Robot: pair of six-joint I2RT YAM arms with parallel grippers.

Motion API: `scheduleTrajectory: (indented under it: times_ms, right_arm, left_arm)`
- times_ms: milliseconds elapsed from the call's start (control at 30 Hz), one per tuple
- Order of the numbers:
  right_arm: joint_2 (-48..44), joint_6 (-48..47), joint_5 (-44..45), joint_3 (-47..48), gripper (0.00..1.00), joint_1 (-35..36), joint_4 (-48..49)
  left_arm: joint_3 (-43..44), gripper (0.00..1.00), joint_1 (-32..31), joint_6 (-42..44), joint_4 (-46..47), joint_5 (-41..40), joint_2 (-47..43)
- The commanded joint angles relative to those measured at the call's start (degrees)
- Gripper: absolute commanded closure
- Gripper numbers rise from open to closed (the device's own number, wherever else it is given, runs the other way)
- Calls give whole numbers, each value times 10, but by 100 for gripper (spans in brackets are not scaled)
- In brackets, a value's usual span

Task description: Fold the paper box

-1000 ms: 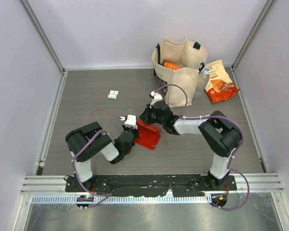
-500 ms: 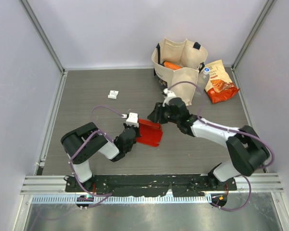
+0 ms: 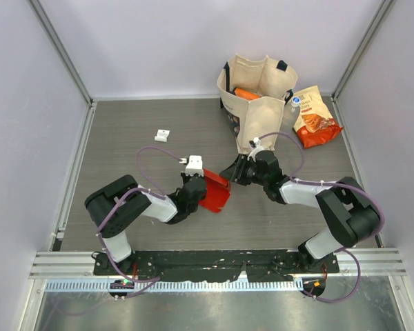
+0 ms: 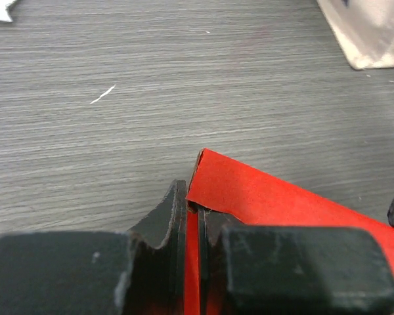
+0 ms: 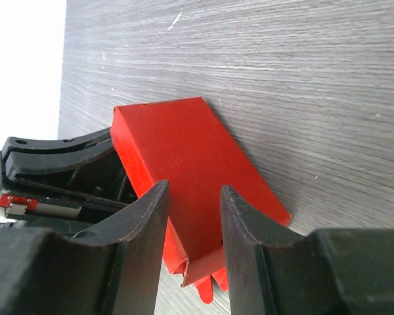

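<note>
Fingers (image 4: pixel 163 226) of the left gripper (image 4: pixel 192 220) are clamping the paper box (image 3: pixel 215 195) edge, arm stretching low; right gripper (image 5: pixel 194 197) is hovering parted, empty, just right of it.

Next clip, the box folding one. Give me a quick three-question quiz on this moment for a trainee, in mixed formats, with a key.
1. True or false: the left gripper is clamped on the paper box.
2. Pick one. The right gripper is: A) shut on the box; B) open, jaws apart, close to the box; C) out of every view.
3. Fill in: in the top view, the snack bag lies on the ___ side of the tote bag.

Key: 1 true; 2 B; 3 right.
</note>
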Motion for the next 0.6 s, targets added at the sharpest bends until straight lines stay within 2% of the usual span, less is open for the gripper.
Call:
scheduleTrajectory:
  times_ms: [0,100,200,333,367,433,467,567]
  right_arm:
    - [29,137,-58,-38,58,17,134]
    - [51,183,-65,-49,59,24,189]
    - [61,189,-68,-42,59,26,194]
    - [49,165,-50,-23,58,23,155]
    - [44,154,-46,-17,57,17,114]
    - [22,110,-32,5,54,8,60]
    - [14,93,-17,12,53,2,3]
    - [-11,37,5,36,47,-30,-94]
  left_arm:
    - [50,100,-2,-49,-214,-131,39]
    - [61,100,-7,-48,-217,-139,48]
    - [58,100,-11,-46,-207,-128,51]
    - [44,100,-12,-41,-193,-85,34]
    - [41,99,-11,-39,-192,-74,27]
    - [33,86,-11,-43,-209,-56,9]
    - [29,69,-11,-58,-218,-47,-15]
    - [4,52,-10,-71,-248,-21,-75]
